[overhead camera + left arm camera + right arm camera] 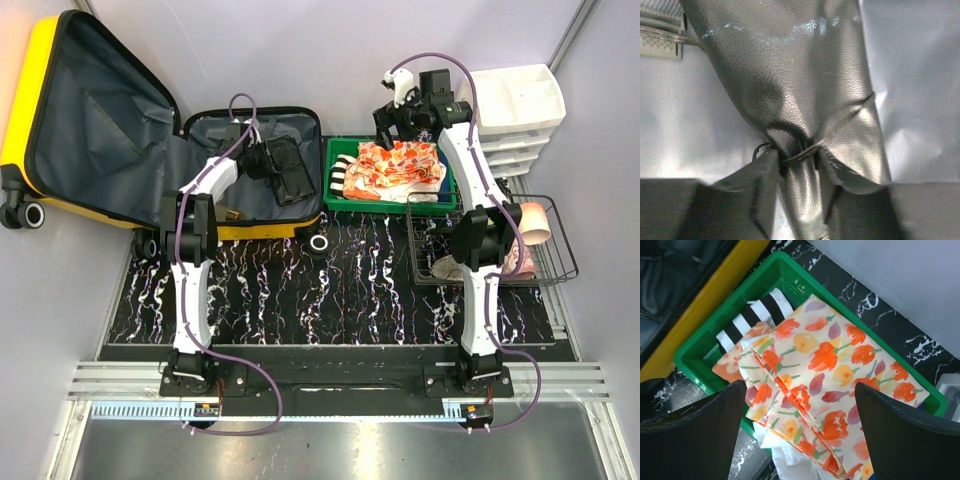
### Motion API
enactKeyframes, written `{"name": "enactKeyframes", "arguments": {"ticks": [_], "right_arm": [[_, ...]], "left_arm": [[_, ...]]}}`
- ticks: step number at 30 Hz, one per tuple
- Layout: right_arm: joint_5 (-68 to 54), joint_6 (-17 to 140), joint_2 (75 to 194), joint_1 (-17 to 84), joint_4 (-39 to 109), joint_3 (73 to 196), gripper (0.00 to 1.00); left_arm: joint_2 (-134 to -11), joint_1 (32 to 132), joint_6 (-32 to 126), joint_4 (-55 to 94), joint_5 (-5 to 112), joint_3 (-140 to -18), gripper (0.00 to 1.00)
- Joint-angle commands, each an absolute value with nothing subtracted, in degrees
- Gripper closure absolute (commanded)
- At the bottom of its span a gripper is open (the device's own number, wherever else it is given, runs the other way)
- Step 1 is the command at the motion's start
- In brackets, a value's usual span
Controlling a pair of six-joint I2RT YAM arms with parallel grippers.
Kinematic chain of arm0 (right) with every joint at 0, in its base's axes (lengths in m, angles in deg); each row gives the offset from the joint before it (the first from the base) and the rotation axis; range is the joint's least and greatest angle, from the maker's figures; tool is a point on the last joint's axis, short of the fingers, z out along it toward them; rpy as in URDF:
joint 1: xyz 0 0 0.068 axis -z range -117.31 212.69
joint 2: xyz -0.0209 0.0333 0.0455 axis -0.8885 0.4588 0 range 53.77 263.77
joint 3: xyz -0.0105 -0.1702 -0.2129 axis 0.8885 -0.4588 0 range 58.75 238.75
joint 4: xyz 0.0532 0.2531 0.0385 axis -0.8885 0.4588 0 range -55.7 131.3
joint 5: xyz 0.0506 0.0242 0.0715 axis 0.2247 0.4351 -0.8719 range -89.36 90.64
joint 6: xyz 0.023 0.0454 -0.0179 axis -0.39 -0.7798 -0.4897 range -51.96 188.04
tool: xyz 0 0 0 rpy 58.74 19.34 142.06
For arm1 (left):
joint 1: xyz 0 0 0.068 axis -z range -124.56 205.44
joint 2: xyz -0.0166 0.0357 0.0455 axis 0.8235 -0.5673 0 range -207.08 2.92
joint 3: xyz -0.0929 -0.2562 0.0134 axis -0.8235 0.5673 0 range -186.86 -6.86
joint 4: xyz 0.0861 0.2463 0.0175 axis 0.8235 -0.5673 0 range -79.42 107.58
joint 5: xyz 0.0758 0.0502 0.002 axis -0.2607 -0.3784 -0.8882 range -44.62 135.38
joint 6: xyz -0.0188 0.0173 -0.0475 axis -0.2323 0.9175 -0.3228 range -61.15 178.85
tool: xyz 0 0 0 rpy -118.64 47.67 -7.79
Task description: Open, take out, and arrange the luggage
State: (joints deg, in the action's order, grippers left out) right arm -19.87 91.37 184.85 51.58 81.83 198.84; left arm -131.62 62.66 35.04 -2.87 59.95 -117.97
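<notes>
The yellow luggage (pixel 22 110) lies open at the back left, its lid leaning against the wall and showing dark grey lining. My left gripper (pixel 262 160) is inside the lower half, shut on a black leather pouch (pixel 291 170). In the left wrist view the pouch (pixel 790 90) is bunched and pinched at my left gripper (pixel 800 192). My right gripper (pixel 395 125) is open and empty above the green tray (pixel 334 178). In the right wrist view my right gripper (pixel 800 385) hangs over a folded floral cloth (pixel 840 365). The luggage's yellow edge (pixel 705 300) shows beside the tray.
The green tray (pixel 700 342) holds the floral cloth (pixel 395 168), a black-and-white striped cloth (pixel 757 315) and white fabric. A white drawer unit (pixel 515 105) stands at the back right. A wire basket (pixel 562 262) with a pink cup (pixel 535 222) is on the right. A wheel sticks out from the luggage.
</notes>
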Motion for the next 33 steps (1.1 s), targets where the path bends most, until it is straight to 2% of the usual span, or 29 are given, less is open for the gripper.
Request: {"name": "enactKeyframes", "arguments": {"ticks": [1,2,3,4,8,12,16,19,20,22,33], "right_arm": [[-24.31,86.5,181.04,51.79,79.13,200.69,0.01],[-26.23,85.1,180.77,51.79,78.69,200.43,0.02],[-27.38,84.48,180.51,51.88,77.82,200.08,0.01],[-28.61,84.13,179.72,51.88,77.28,199.03,0.01],[-35.46,85.43,176.47,51.88,72.28,193.15,0.01],[-39.69,85.27,172.78,51.88,64.28,186.29,0.0],[-46.01,78.08,168.04,51.88,53.93,176.73,0.0],[-51.55,63.87,163.56,51.7,34.97,164.89,0.01],[-52.61,56.08,162.58,51.53,22.65,161.96,0.01],[-53.14,50.75,161.44,50.48,15.61,158.08,0.01],[-50.6,41.15,164.5,44.59,9.43,163.68,0.02]], "left_arm": [[-128.75,61.16,34.94,3.86,64.45,-116.47,0.75],[-127.44,60.98,35.56,5.09,64.54,-115.85,0.83],[-124.73,60.8,37.56,5.62,64.45,-115.24,0.97],[-123.22,60.71,38.98,5.89,64.45,-114.62,1.0],[-115.84,60.89,47.85,7.29,67.95,-111.99,1.0],[-106.97,60.8,56.2,10.63,77.35,-106.98,1.0],[-101.24,60.45,52.45,17.39,84.74,-101.8,1.0],[-98.6,60.45,44.9,28.35,89.23,-100.29,1.0],[-98.16,60.45,40.18,30.48,90.02,-100.2,1.0],[-97.98,60.53,35.85,35.13,91.96,-100.2,1.0],[-97.54,62.03,17.2,47.89,93.63,-97.83,1.0]]}}
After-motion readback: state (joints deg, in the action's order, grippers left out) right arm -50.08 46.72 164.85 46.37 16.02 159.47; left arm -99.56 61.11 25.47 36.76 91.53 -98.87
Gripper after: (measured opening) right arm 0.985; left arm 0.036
